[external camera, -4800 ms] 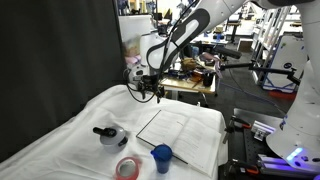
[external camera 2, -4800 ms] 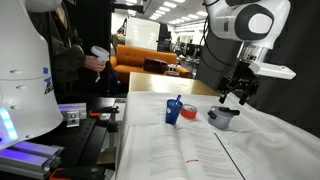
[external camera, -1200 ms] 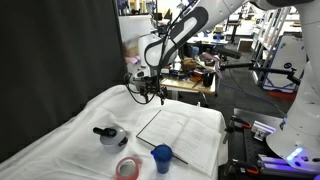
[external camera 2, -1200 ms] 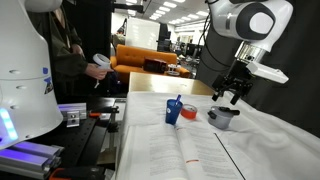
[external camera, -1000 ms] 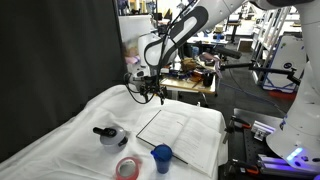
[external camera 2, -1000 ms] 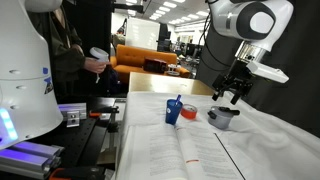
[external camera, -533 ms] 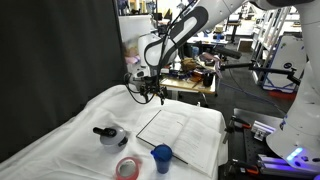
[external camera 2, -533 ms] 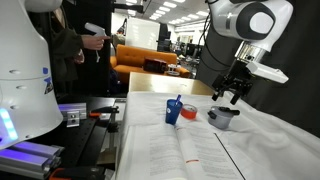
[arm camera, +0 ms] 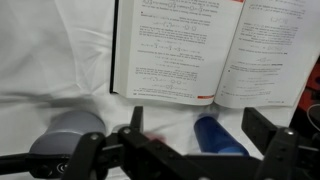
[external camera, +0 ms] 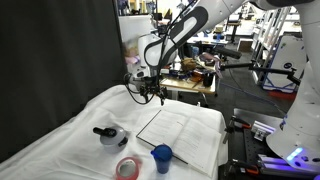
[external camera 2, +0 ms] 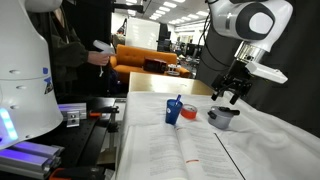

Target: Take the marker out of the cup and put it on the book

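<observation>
While empty, gripper (external camera: 146, 95) apart from cup (external camera: 161, 155)

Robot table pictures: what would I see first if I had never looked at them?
The big open book lies flat at one edge of the white-covered table. The robot's open gripper hovers in the air near a grey pot. Beside the book stands a bright blue cup with a marker sticking out, next to a pink tape ring.
</observation>
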